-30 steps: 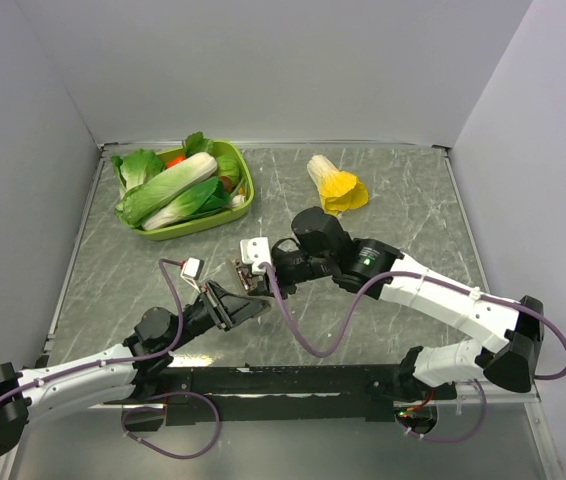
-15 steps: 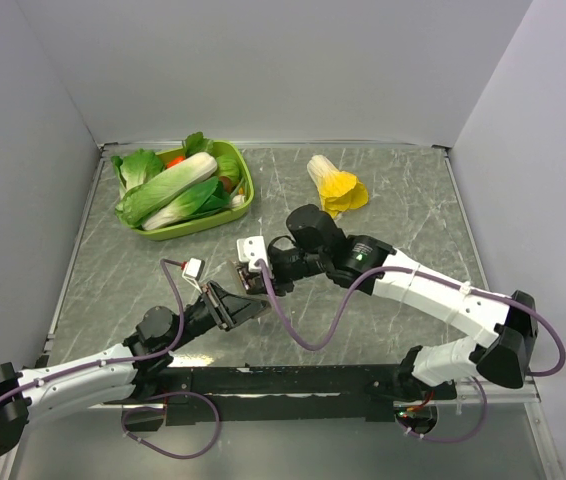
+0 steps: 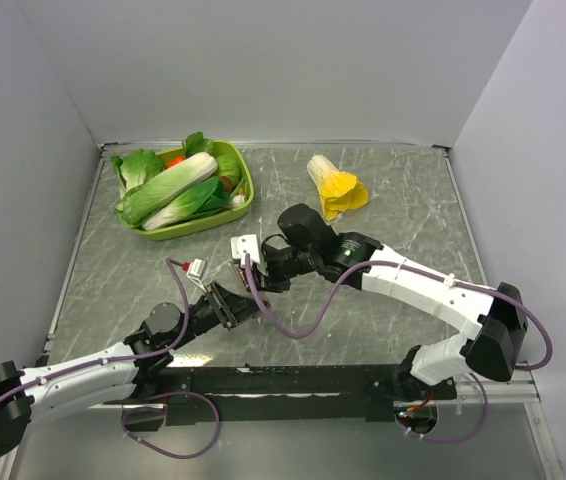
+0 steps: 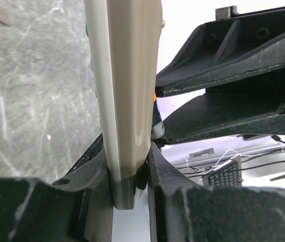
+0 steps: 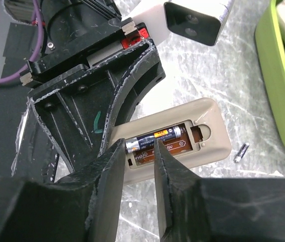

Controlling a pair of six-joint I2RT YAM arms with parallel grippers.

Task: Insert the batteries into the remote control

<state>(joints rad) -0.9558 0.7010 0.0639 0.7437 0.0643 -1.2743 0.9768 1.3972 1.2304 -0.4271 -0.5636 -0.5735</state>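
Observation:
My left gripper (image 4: pixel 127 166) is shut on the lower end of the remote control (image 4: pixel 127 101) and holds it above the table. In the right wrist view the remote's grey-beige back (image 5: pixel 210 121) faces up with its battery bay open. One black battery (image 5: pixel 170 135) lies in the far slot, and the near slot shows only its printed label. My right gripper (image 5: pixel 137 151) hovers over the bay's left end. Its fingers are a narrow gap apart and hold nothing. A second battery (image 5: pixel 240 152) lies on the table beside the remote. In the top view both grippers meet near the table's middle (image 3: pixel 243 285).
A green bowl (image 3: pixel 246 195) of toy vegetables stands at the back left, and its rim (image 5: pixel 271 91) is behind and to the left of the remote. A yellow-and-white toy cabbage (image 3: pixel 338 188) lies at the back centre. Grey walls close in the table's sides.
My right arm has moved left, bringing its gripper over the remote held by the left gripper. The left gripper has shifted slightly left.

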